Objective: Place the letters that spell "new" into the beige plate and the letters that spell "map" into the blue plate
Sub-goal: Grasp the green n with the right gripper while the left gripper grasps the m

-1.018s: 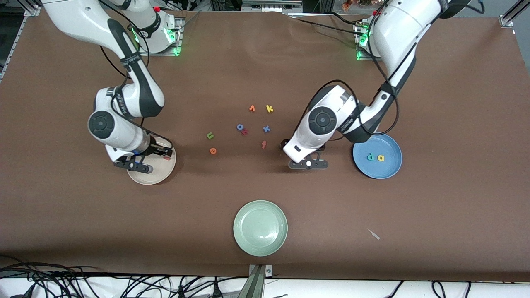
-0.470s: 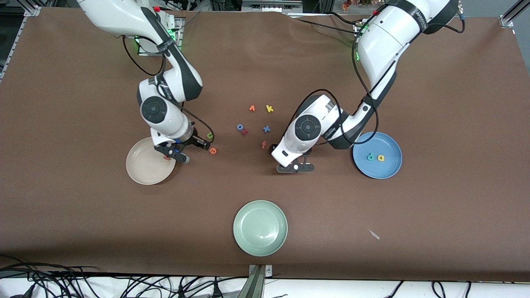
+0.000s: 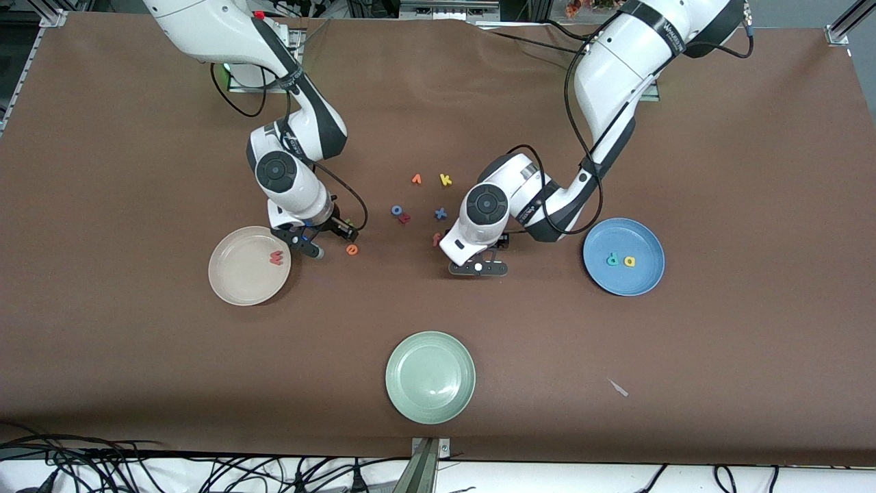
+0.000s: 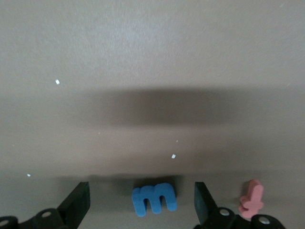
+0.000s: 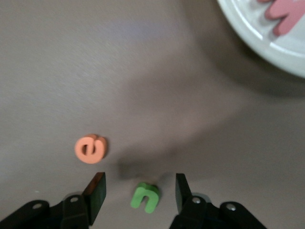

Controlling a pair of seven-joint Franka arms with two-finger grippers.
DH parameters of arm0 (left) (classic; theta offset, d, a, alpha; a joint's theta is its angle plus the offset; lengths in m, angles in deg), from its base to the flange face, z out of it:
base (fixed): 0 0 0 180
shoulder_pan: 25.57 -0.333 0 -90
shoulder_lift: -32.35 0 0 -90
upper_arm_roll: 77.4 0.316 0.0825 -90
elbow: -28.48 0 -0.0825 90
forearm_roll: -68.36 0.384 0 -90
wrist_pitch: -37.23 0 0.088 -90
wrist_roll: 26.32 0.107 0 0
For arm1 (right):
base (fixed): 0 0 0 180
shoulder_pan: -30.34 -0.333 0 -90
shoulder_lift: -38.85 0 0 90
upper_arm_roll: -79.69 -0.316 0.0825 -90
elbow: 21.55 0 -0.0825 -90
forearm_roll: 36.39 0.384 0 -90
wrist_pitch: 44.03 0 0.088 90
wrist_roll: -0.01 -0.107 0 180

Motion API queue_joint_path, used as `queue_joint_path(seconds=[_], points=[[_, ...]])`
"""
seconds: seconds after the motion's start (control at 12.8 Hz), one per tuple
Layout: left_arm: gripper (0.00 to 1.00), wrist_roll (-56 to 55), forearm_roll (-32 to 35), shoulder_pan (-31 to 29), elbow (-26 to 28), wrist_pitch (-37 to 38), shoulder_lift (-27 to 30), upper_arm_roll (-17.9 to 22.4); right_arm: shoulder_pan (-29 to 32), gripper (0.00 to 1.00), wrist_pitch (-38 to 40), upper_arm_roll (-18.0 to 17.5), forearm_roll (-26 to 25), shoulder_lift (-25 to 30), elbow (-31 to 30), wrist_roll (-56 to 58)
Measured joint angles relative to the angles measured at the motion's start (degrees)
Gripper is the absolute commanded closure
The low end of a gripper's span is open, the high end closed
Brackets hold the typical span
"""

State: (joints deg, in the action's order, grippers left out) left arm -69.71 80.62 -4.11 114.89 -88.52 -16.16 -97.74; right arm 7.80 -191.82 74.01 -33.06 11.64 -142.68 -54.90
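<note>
Table [image 3: 753, 171] noted, brown-covered. Beige plate [image 3: 236, 281] found holding w [image 3: 276, 257]. Blue plate [image 3: 636, 281] found holding p [image 3: 612, 259] and a [image 3: 629, 261]. Right gripper [image 5: 139, 190] observed spread, empty, low over n [image 5: 146, 196], e [image 5: 90, 148] beside. Left gripper [image 4: 142, 204] observed spread, empty, low over m [image 4: 154, 199], f [image 4: 252, 199] alongside.

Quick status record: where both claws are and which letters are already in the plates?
beige plate: holds red w
blue plate: holds teal p, yellow a
right claw: open, straddling green n, beside orange e
left claw: open, straddling blue m, beside red f
left on table: n, e, m, f and others
</note>
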Motion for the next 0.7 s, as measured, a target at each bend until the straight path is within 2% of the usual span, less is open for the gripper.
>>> queue_joint_path(seconds=[0.23,0.47,0.55,0.63,0.7], points=[[0.12,-0.04,0.0,0.9,0.68,0.0,-0.16,-0.01,-1.68,0.33,-2.91,-0.04,0.0,-0.5,-2.09,-3.21],[0.41,-0.06,0.0,1.64,0.74,0.0,-0.17,-0.01,-2.29,0.35,-3.76,0.02,0.0,-0.63,-2.33,-3.95],[0.48,-0.04,0.0,1.65,0.74,0.0,-0.17,0.03,-2.28,0.4,-3.76,0.04,0.0,-0.6,-2.39,-3.97],[0.49,-0.03,0.0,1.59,0.67,-0.05,-0.13,0.06,-2.28,0.47,-3.78,0.06,0.0,-0.6,-2.42,-3.97],[0.6,-0.03,0.0,1.5,0.56,-0.05,0.01,0.05,-2.28,0.54,-3.78,0.07,0.0,-0.6,-2.47,-3.97]])
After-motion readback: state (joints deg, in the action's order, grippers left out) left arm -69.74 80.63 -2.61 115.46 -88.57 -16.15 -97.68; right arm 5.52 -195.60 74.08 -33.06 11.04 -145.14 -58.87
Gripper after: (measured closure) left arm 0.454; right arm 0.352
